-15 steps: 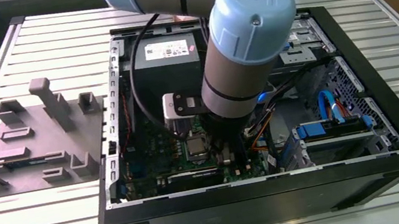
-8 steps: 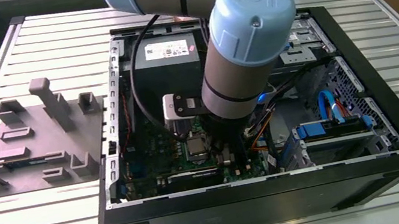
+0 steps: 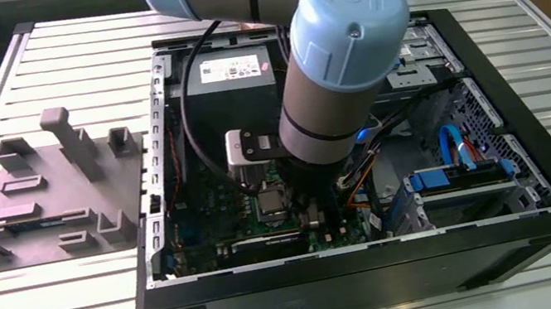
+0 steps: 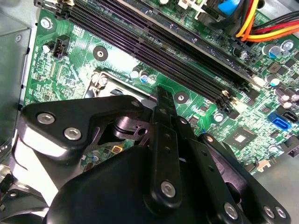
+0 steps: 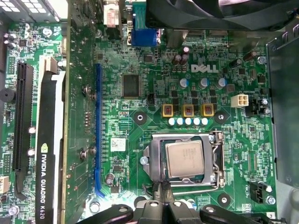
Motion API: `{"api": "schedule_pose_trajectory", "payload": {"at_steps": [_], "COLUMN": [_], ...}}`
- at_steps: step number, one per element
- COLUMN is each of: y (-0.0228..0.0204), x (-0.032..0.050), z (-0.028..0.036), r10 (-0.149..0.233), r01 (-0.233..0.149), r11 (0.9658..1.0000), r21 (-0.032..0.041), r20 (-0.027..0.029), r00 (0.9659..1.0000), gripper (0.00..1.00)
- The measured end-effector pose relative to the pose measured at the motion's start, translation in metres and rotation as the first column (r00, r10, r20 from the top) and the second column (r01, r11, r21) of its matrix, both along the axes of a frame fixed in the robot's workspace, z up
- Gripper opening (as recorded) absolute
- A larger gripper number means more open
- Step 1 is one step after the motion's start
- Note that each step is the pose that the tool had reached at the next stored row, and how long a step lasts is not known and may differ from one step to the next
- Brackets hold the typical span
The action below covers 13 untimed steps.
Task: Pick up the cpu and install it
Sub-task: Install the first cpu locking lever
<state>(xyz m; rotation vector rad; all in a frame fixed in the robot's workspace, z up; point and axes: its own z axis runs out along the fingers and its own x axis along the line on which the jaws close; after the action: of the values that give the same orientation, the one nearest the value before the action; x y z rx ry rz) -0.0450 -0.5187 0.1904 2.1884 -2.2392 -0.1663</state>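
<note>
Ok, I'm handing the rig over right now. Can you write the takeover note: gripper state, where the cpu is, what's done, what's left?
Gripper: down inside the open computer case, just above the motherboard, at the edge of the socket frame. Its fingers are shut on nothing.
Cpu: lies flat inside the socket frame in the first wrist view, silver top up; nothing visibly grips it.
Done: the cpu is picked and appears placed in the socket.
Left: confirm it is fully seated; whether the socket is latched cannot be told.
</note>
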Motion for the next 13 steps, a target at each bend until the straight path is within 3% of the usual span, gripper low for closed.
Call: {"api": "schedule_pose_trajectory", "payload": {"at_steps": [13], "y": [0.0], "x": [0.0026], "z": [-0.0015], "r10": [0.0], "r01": [0.0], "r11": [1.0], "r21": [0.006], "r20": [0.0002], "r00": [1.0], "gripper": [0.1]}}
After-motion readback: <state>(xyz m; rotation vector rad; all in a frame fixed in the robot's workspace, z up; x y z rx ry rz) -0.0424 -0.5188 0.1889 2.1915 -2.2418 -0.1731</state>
